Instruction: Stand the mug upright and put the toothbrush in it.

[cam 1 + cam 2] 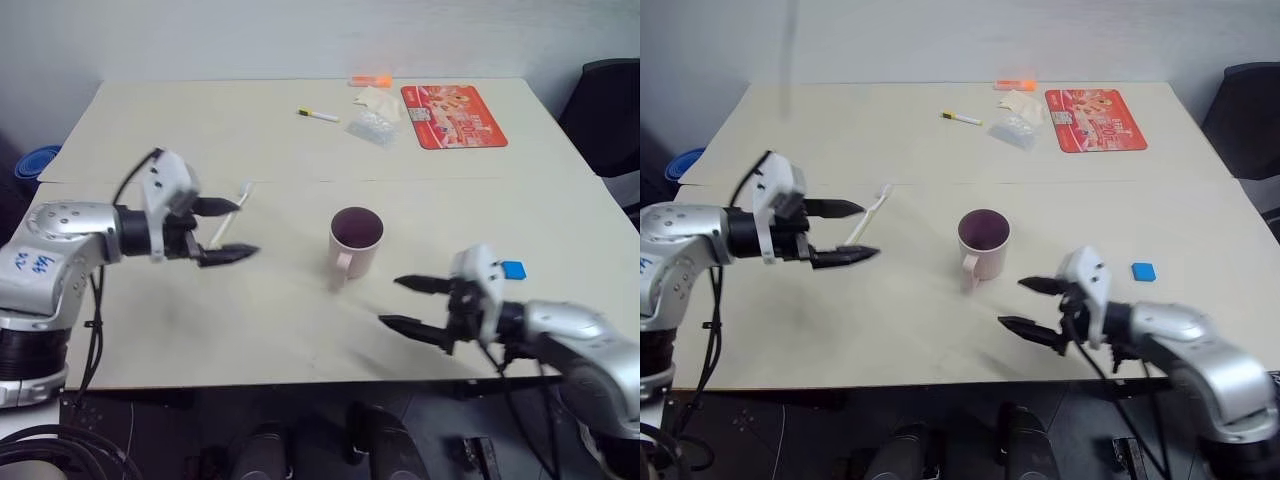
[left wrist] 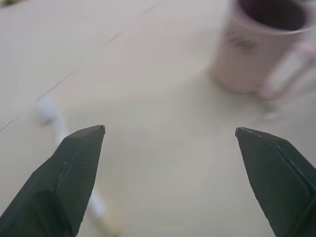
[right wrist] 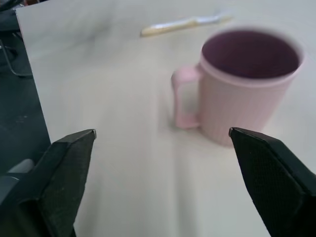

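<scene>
Beige table [image 1: 300, 320] | mug [image 1: 355, 240] upright, print unreadable | toothbrush [image 1: 868, 220] flat | both end effectors wide open, empty: left [image 1: 222, 230], right [image 1: 412, 305]

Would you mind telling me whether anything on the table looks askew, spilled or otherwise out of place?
Nothing looks spilled or damaged. The mug stands upright with nothing in it, and the toothbrush lies flat on the table near the open left gripper, not yet in the mug.

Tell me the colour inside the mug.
Dark maroon inside the pink mug, clearest in the right wrist view.
</scene>
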